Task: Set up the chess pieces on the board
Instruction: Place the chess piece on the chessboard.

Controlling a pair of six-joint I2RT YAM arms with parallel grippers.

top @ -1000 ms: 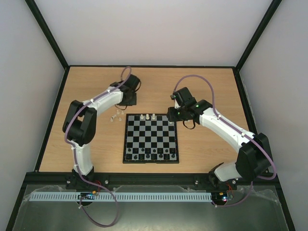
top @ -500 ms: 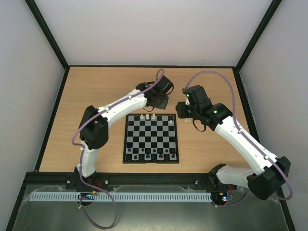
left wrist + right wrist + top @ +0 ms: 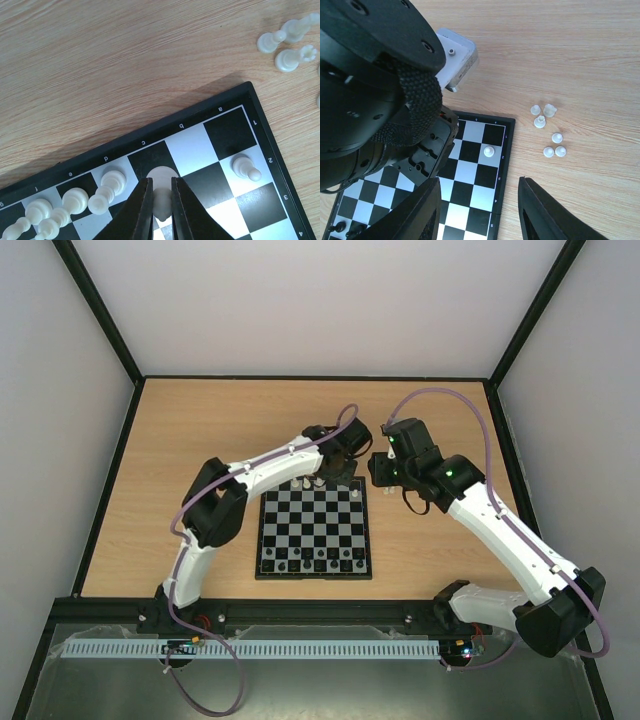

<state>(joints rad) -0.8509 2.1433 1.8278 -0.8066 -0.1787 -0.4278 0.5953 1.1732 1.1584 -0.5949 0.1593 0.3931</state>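
Well, the left gripper [image 3: 161, 186] is pinched shut on a pale piece [image 3: 162, 175], holding it at the c-file square in the back row of the board [image 3: 227, 131], right beside the standing row [image 3: 107, 187]. It looks like a placing step: seat it upright, then let go. The right gripper [image 3: 477, 182] hangs half open and empty, near the loose chess pieces [image 3: 547, 136] on the table [image 3: 580, 60].

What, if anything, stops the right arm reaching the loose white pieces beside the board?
Probably nothing: the right gripper is open, the loose white pieces lie on bare table ahead, clear of the left arm.
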